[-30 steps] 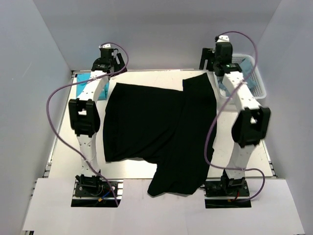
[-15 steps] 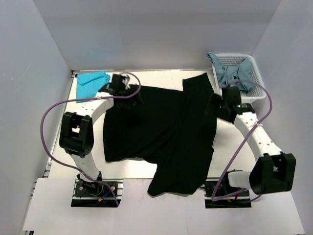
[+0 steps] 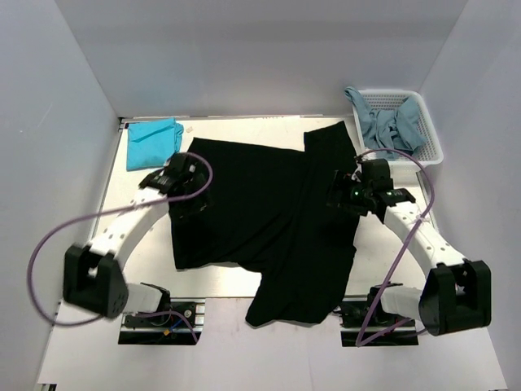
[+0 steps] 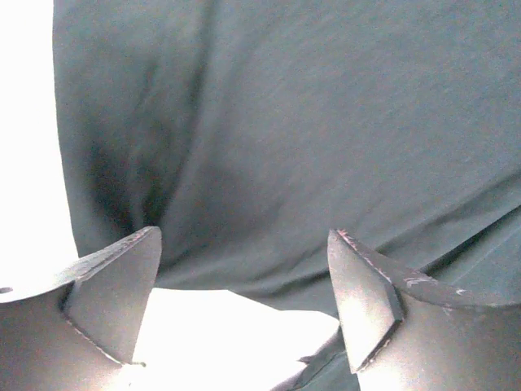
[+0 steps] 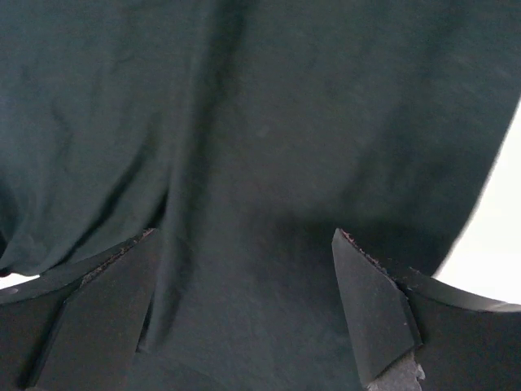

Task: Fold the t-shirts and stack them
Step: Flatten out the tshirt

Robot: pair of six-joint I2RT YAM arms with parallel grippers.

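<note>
Across the middle of the worktop the black t-shirt [image 3: 269, 212] lies spread, one end over the near edge. Your left gripper [image 4: 244, 236] and right gripper [image 5: 242, 236] hang wide open, empty, above its side edges. Likely first fold: lower and pinch both.

White mesh basket [image 3: 387, 101] sits at the table's [image 3: 260, 129] far right corner

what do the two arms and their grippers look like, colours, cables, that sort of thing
The left arm and right arm both have white links and bulky black joint housings. A thin purple cable loops loosely off each. The left gripper and right gripper end in dark grey, wedge-shaped fingers with scuffed edges. No sleeves or readable markings show.
</note>
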